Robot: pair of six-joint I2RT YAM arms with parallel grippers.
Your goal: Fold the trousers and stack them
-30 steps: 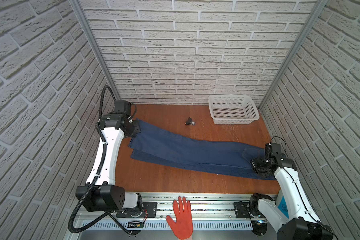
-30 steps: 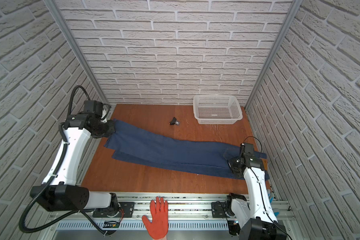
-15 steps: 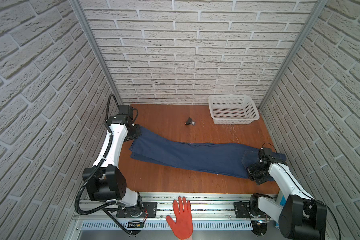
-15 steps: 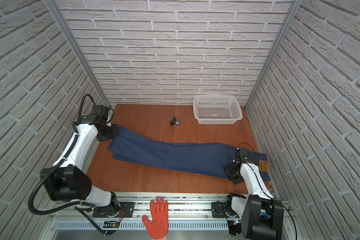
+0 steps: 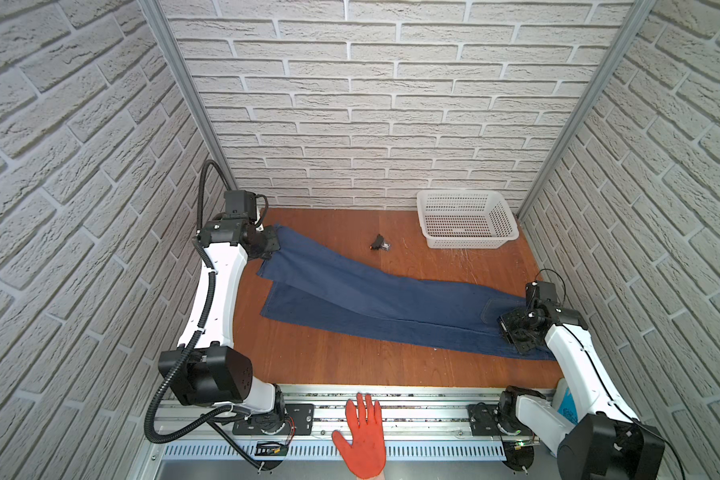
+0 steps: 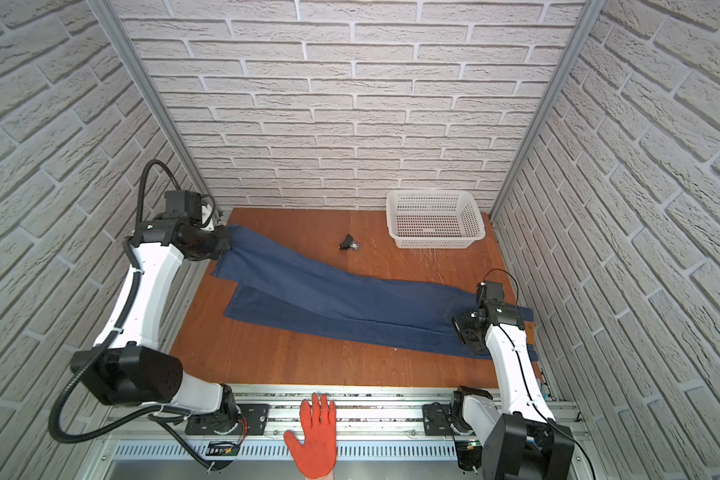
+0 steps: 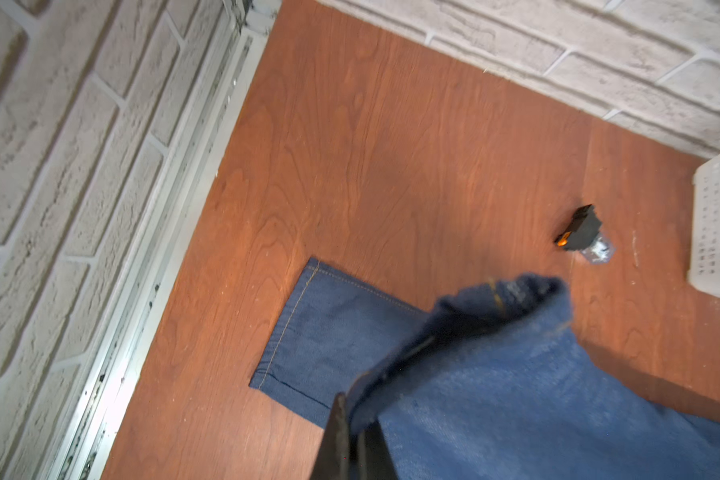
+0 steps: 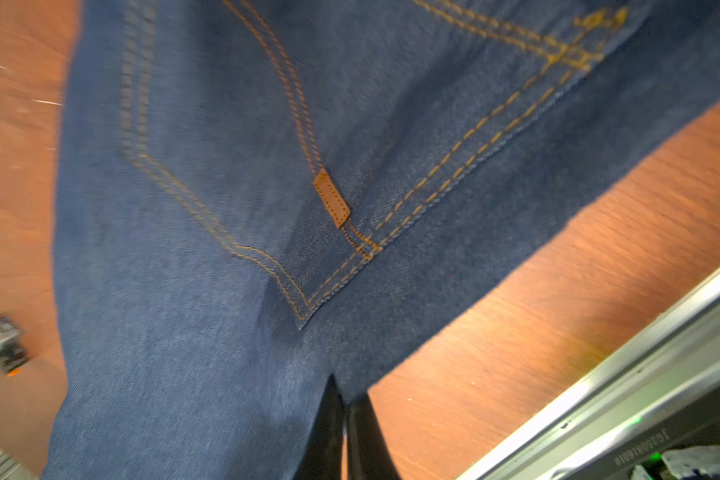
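Brick walls enclose a wooden counter (image 5: 350, 361). Nearest, the right tool (image 8: 344, 401) is pinched shut on the waist end of the trousers (image 5: 391, 299), which lie full length with legs overlapping. Farther back, the left tool (image 7: 356, 411) grips a lifted hem. Crosswise folds and stacking look undone.

A reddish-brown wooden table (image 5: 329, 361) is covered across its middle by dark blue denim trousers (image 5: 391, 299), which are spread lengthwise from the far left corner towards the near right edge, one leg laid partly over the other. A white perforated basket (image 5: 466, 243) is set at the far right corner, and a small black object (image 5: 378, 242) is left near it, apart from both basket and trousers.
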